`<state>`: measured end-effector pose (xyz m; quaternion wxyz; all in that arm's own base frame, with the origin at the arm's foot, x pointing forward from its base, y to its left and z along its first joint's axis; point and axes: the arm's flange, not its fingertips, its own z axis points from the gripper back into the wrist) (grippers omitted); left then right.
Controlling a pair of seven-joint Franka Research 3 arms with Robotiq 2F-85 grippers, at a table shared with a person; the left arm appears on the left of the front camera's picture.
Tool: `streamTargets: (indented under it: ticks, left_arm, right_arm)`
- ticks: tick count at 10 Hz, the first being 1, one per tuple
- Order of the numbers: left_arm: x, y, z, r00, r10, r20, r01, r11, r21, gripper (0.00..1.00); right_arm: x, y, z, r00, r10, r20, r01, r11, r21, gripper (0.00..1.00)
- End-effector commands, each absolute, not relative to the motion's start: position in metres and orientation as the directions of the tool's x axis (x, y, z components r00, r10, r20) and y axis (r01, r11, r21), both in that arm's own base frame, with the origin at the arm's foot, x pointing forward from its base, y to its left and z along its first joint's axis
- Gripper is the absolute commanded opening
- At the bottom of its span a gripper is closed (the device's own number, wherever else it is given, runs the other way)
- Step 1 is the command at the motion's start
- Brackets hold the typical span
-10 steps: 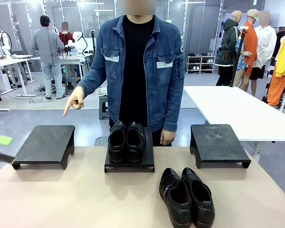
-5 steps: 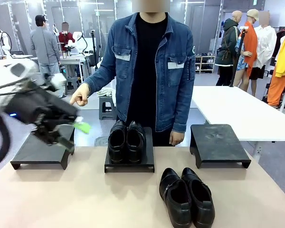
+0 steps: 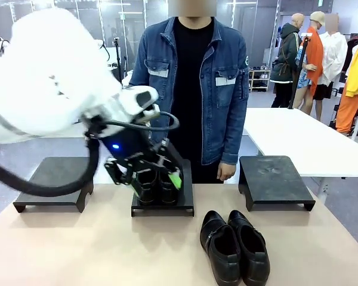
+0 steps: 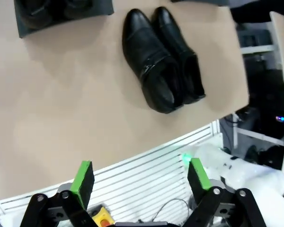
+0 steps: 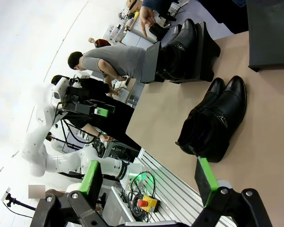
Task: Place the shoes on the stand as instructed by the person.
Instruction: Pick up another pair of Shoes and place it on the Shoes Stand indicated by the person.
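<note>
Strapped pair [image 5: 182, 47] on middle stand [image 3: 162, 208]; another strapped pair [image 3: 235, 247] on table [image 3: 77, 250] before it.

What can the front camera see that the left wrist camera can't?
Front camera: the person in a denim jacket and the left stand. Left wrist camera: the table's near edge with white slats below. Both: the open left claw, the strapped shoes on the table, and the middle stand holding the other pair.
</note>
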<state>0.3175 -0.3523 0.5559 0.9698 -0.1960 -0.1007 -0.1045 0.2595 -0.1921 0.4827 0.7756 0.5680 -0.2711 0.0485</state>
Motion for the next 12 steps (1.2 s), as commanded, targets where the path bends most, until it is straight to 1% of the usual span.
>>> streamTargets:
  ticks: [1, 5, 7, 10, 12]
  left_arm:
    - [0.332, -0.407, 0.549, 0.977, -0.115, 0.182, 0.167, 0.937, -0.306, 1.00]
    - [0.323, -0.495, 0.508, 0.984, -0.036, 0.176, 0.082, 0.962, -0.259, 1.00]
    - [0.324, -0.526, 0.489, 0.985, -0.022, 0.171, 0.070, 0.957, -0.282, 1.00]
    - [0.334, -0.566, 0.464, 0.976, 0.002, 0.216, 0.050, 0.970, -0.236, 1.00]
    - [0.335, -0.586, 0.440, 0.979, 0.005, 0.205, 0.034, 0.981, -0.189, 1.00]
  right_arm:
    - [0.259, -0.193, 0.483, 0.838, -0.233, 0.493, -0.403, 0.346, 0.847, 1.00]
    - [0.259, -0.193, 0.483, 0.838, -0.233, 0.493, -0.403, 0.346, 0.847, 1.00]
    - [0.259, -0.193, 0.483, 0.838, -0.233, 0.493, -0.403, 0.346, 0.847, 1.00]
    - [0.259, -0.193, 0.483, 0.838, -0.233, 0.493, -0.403, 0.346, 0.847, 1.00]
    - [0.259, -0.193, 0.483, 0.838, -0.233, 0.493, -0.403, 0.346, 0.847, 1.00]
